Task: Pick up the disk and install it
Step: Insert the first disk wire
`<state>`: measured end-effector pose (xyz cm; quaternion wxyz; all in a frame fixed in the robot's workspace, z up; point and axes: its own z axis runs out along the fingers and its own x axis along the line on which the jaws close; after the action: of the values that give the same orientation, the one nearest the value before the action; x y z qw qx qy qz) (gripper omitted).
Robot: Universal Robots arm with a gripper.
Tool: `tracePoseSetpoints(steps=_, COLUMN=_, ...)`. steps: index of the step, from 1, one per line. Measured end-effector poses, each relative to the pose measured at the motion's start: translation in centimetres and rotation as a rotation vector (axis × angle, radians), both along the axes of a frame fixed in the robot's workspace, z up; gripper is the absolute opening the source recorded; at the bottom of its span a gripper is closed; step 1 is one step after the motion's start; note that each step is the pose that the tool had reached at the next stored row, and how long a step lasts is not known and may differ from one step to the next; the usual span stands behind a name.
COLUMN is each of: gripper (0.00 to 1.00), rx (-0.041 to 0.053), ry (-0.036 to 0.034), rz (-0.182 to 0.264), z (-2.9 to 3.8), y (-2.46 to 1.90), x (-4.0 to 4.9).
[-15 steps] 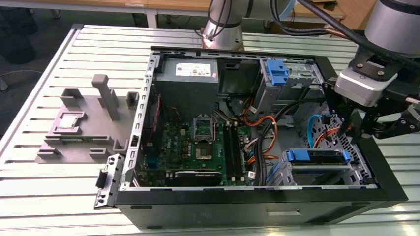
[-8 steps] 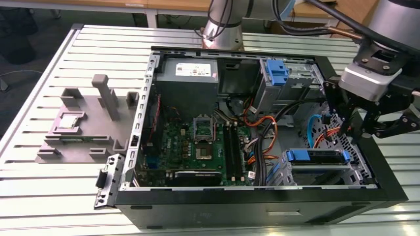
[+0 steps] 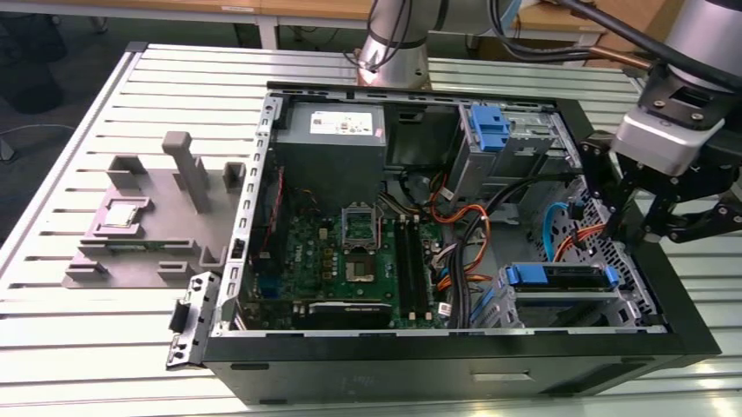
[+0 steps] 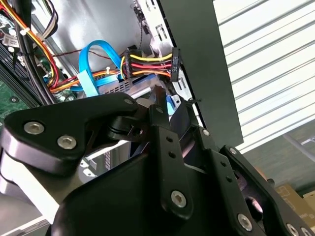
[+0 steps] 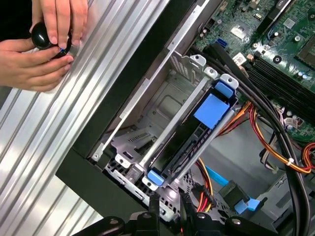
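The disk [image 3: 559, 276] stood on its edge in the metal cage [image 5: 167, 93], at the corner of the computer case [image 3: 464, 369] toward the exterior view's right. I judge it rather heavy, stiff and sensitive to knocks, with smooth faces, so the blue plastic frame at its end seemed the safest place to take hold. The gripper [image 3: 655, 230] hung over that corner, pointing down toward the cage; whether it was open or closed I could not tell.

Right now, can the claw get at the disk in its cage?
Probably yes. The claw hangs open close to the disk, whose blue-framed edge lies uncovered in the cage. The cables run beside it, not across it.
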<state>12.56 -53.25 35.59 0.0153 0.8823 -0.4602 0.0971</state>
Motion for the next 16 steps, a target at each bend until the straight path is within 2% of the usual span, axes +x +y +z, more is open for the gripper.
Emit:
tracePoseSetpoints(steps=9, gripper=0.31, rx=-0.0001, ry=0.0262, rz=0.005, z=0.00, y=0.26, x=0.42)
tracePoseSetpoints(steps=13, gripper=0.31, rx=-0.0007, ry=0.0295, rz=0.016, z=0.00, y=0.31, x=0.43)
tracePoseSetpoints(steps=14, gripper=0.31, rx=-0.0033, ry=0.0307, rz=0.017, z=0.01, y=0.34, x=0.44)
tracePoseSetpoints(steps=16, gripper=0.31, rx=-0.0185, ry=0.0336, rz=0.017, z=0.01, y=0.51, x=0.47)
